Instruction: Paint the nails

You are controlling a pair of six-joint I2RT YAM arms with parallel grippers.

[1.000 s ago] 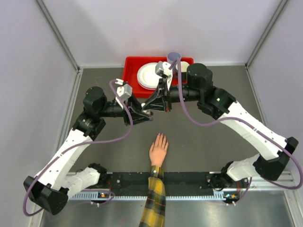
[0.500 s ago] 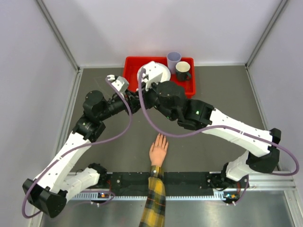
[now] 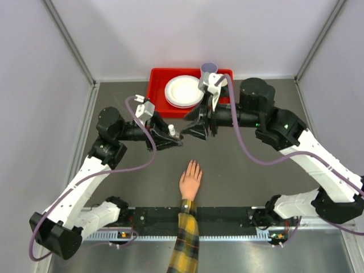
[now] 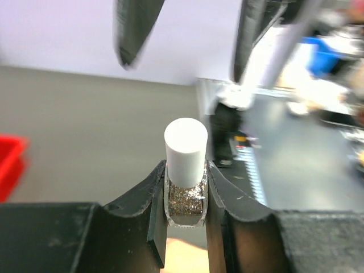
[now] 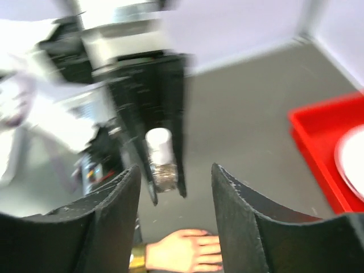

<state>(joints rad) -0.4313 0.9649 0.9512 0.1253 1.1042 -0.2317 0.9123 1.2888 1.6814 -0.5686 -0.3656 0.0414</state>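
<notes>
With the left gripper [image 3: 170,138] jaws clenched on the polish bottle [image 4: 185,199] and the right gripper [image 5: 176,182] jaws parted near its white cap [image 4: 185,149], we judged uncapping in hand — next, close and twist — while the nails [image 3: 194,165] lay on the hand [image 3: 190,183] flat on the surface [image 3: 250,170].

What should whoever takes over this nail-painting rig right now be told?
Left gripper: shut on the small polish bottle, white cap still on.
Right gripper: open and empty, facing the bottle, not touching it.
The peach hand lies palm down on the table between the arms, fingers pointing away from their bases. Its nails are too small to judge; no polish is visible.
Done: bottle picked up.
Left: likely take the cap off with the right gripper, then paint all five nails.
</notes>
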